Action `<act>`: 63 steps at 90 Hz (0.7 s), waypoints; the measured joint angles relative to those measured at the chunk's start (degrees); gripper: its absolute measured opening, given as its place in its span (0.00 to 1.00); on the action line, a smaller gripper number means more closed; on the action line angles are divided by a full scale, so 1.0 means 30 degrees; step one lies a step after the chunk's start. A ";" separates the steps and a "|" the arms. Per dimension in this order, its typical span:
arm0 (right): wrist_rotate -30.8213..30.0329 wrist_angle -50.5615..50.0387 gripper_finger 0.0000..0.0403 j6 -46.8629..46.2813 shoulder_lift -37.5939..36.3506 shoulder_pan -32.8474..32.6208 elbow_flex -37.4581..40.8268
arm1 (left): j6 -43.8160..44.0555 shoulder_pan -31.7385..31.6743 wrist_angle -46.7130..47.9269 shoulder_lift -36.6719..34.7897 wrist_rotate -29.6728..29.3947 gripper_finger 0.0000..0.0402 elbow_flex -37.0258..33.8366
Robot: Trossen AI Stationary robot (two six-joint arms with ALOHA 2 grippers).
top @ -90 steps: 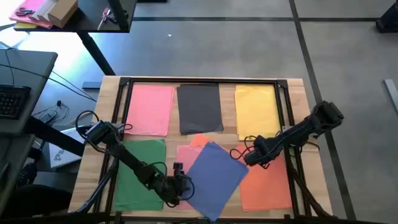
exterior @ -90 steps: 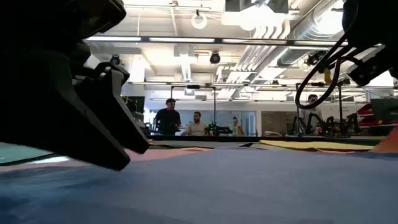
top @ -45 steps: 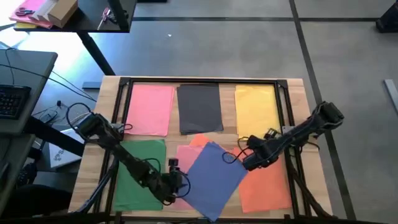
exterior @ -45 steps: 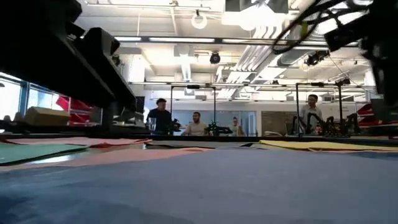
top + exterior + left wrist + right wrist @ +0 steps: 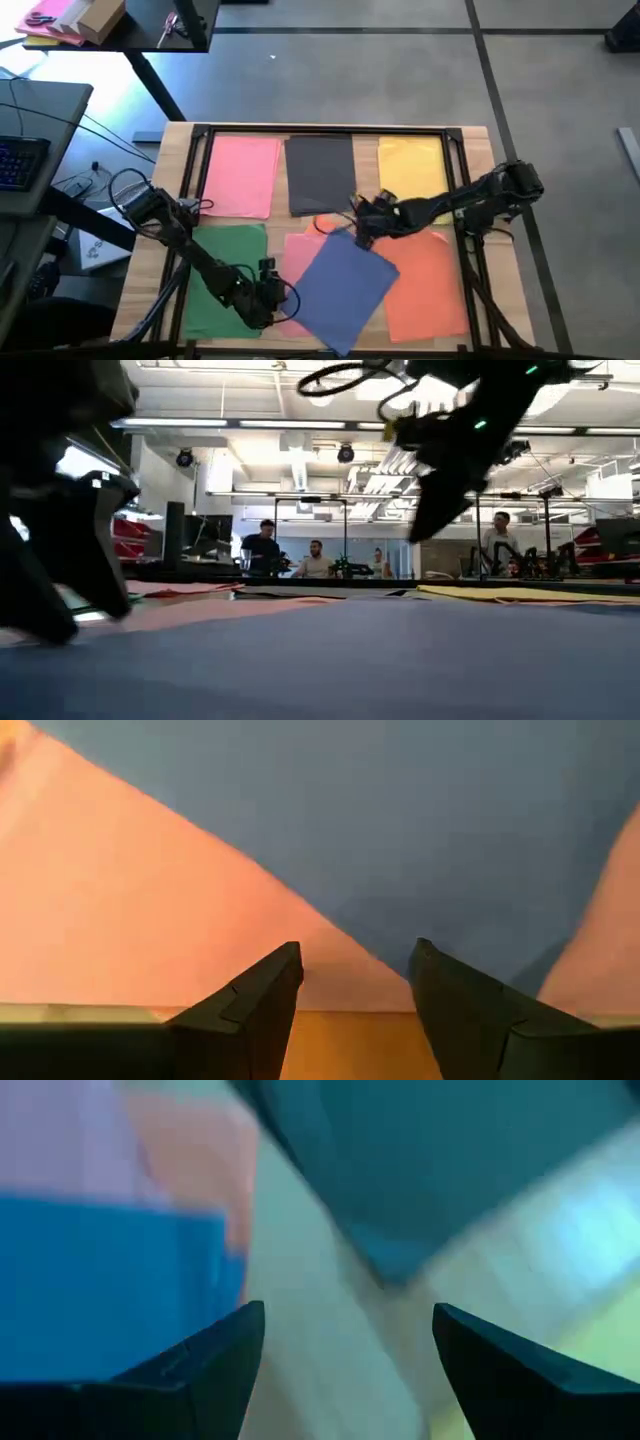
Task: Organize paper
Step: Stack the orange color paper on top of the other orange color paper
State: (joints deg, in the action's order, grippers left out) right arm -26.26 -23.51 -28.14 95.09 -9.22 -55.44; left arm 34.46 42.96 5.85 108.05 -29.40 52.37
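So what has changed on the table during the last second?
The right hand swung inward from over the orange sheet to the blue sheet's far corner, open. The left hand backed a little toward the green sheet, open and holding nothing. All the sheets stayed where they were.

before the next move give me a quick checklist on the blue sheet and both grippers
1. Blue sheet squared with the rest: not ok, it lies rotated across a pink sheet and the orange sheet.
2. Left gripper open and empty: ok, at the blue sheet's near left edge.
3. Right gripper open and empty: ok, above the blue sheet's far corner.
4. Top row of sheets flat and apart: ok.
5. Green sheet flat: ok.
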 joint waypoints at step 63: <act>0.8497 0.9133 0.68 -0.0499 0.4927 0.2194 0.0005 | -0.0675 -0.0060 -0.0646 0.0934 0.0161 0.44 0.0002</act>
State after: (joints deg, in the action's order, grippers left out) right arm -0.76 3.89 -29.64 109.87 -2.63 -55.43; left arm 32.43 42.78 3.91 110.85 -28.92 52.38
